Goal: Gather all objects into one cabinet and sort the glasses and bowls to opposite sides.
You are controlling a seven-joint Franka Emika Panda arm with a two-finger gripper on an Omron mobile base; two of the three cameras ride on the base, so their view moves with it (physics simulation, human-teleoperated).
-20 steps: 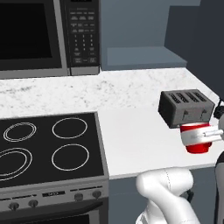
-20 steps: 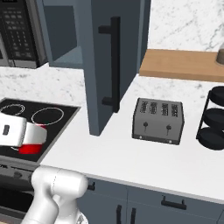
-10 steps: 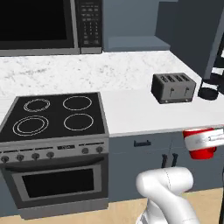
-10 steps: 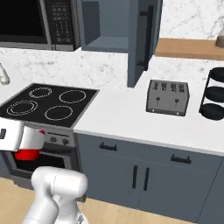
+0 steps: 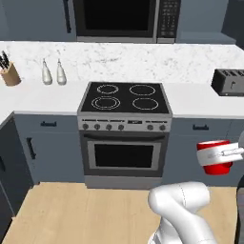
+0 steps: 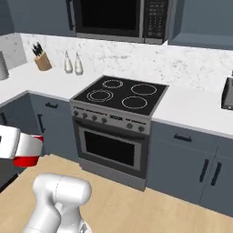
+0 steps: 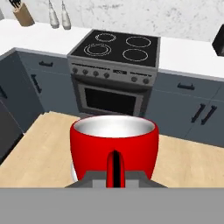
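A bright red glass with a pale inside sits upright in my gripper, whose jaws are shut around its body. In the left base view the red glass hangs at the right edge, in front of the lower drawers, with the gripper clamped on it. From the right base the same glass and gripper show low at the left, above the wooden floor. Slate-blue wall cabinets flank the microwave; which one is the task's cabinet I cannot tell. The bowls and the other glasses are out of view.
A black stove with an oven below stands in the middle of the white counter. A toaster sits at the right, a knife block and two bottles at the left. Wooden floor lies between me and the units.
The whole picture has pulled back and shifted: the base has driven away from the counter, so the stove is now central and the floor shows. The red glass stays in the shut gripper.
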